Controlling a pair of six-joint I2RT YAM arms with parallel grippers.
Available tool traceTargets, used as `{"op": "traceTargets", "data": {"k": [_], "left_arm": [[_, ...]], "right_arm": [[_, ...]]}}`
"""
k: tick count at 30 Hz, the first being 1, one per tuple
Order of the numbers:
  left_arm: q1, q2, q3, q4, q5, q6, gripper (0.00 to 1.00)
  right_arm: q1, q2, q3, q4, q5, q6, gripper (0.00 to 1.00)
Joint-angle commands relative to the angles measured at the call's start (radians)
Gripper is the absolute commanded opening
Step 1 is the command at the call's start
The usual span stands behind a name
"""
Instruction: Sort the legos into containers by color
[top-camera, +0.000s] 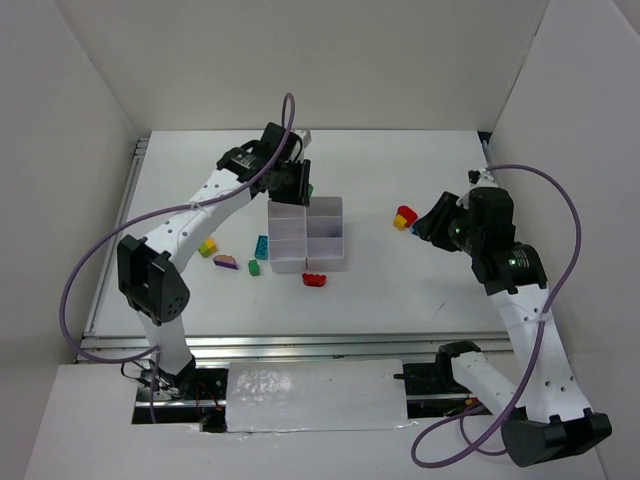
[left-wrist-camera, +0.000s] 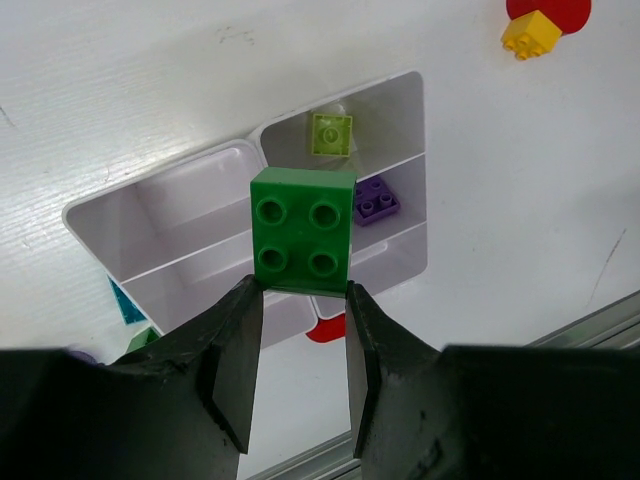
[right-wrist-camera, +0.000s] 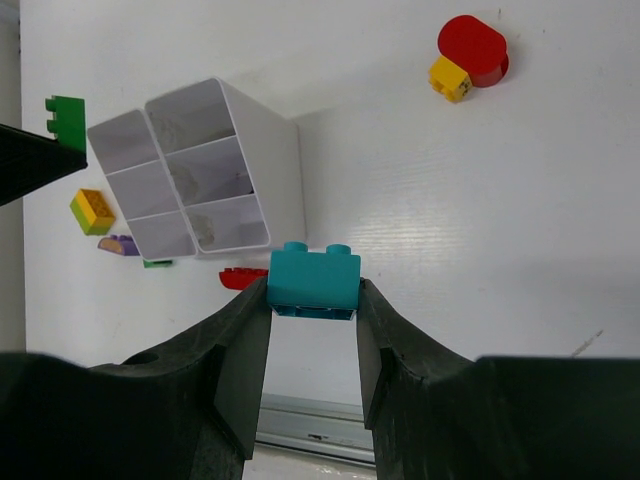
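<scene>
My left gripper (left-wrist-camera: 303, 291) is shut on a green lego (left-wrist-camera: 303, 230), held studs-up above the white containers (left-wrist-camera: 415, 150). From above, this gripper (top-camera: 294, 184) hangs over the far left corner of the containers (top-camera: 306, 238). One compartment holds a lime lego (left-wrist-camera: 331, 135), and the one beside it holds a purple lego (left-wrist-camera: 376, 198). My right gripper (right-wrist-camera: 313, 297) is shut on a teal lego (right-wrist-camera: 313, 280), raised over the table to the right of the containers (right-wrist-camera: 280, 170). Seen from the top, the right gripper (top-camera: 424, 226) sits next to a red and yellow pair (top-camera: 405, 216).
A red lego (top-camera: 315, 279) lies just in front of the containers. Left of them lie a yellow-green lego (top-camera: 208, 247), a purple one (top-camera: 226, 262), a teal one (top-camera: 261, 247) and a small green one (top-camera: 254, 268). White walls enclose the table.
</scene>
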Motion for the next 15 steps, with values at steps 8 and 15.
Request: {"op": "traceTargets", "data": {"k": [8,15], "left_arm": [[-0.034,0.040,0.066,-0.044,-0.101,-0.002,0.00],[-0.034,0.042,0.089,-0.044,-0.135,-0.004,0.00]], "right_arm": [[0.006,0.017,-0.012,0.018,-0.013,-0.025,0.00],[0.006,0.037,0.008,0.015,-0.006,-0.051,0.00]]}}
